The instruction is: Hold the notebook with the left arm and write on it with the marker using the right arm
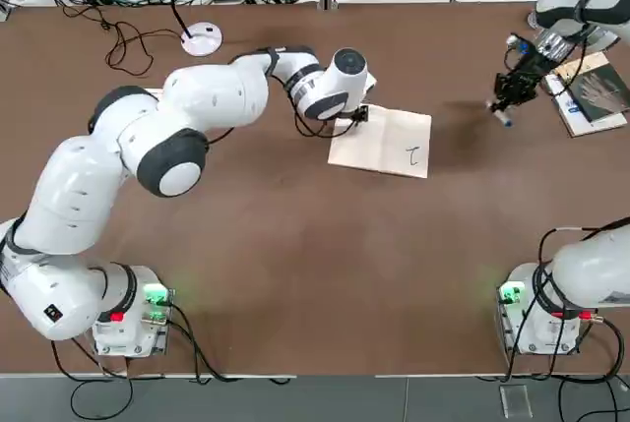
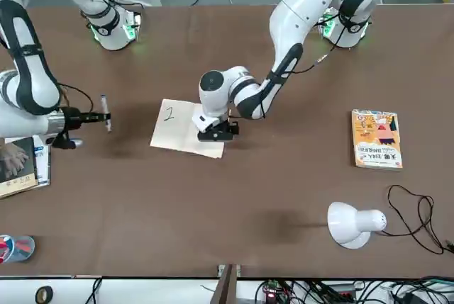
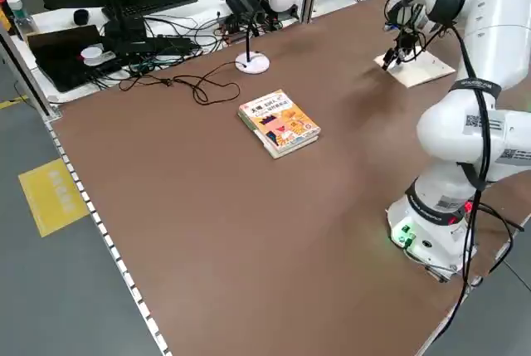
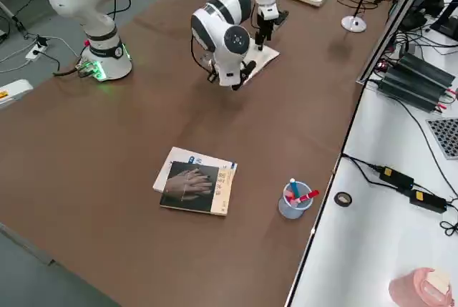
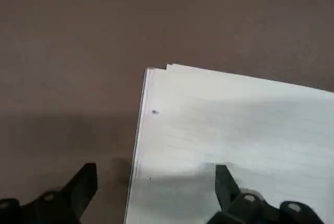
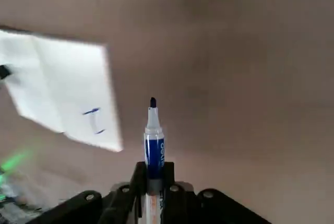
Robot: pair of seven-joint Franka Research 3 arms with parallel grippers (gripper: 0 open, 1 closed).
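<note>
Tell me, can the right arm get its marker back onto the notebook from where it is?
Probably yes. The right pincer holds the marker off to the side of the notebook, with only bare table between. The left pincer sits on the far edge, leaving the page free.

The top camera looks straight down, arm bases at its near edge. The front camera faces the robot from across the surface [image 2: 284,198]. Two raised side cameras look diagonally over it. Each wrist camera sits close above its own pincer. All six views show the notebook [image 1: 384,142], marked in blue.
</note>
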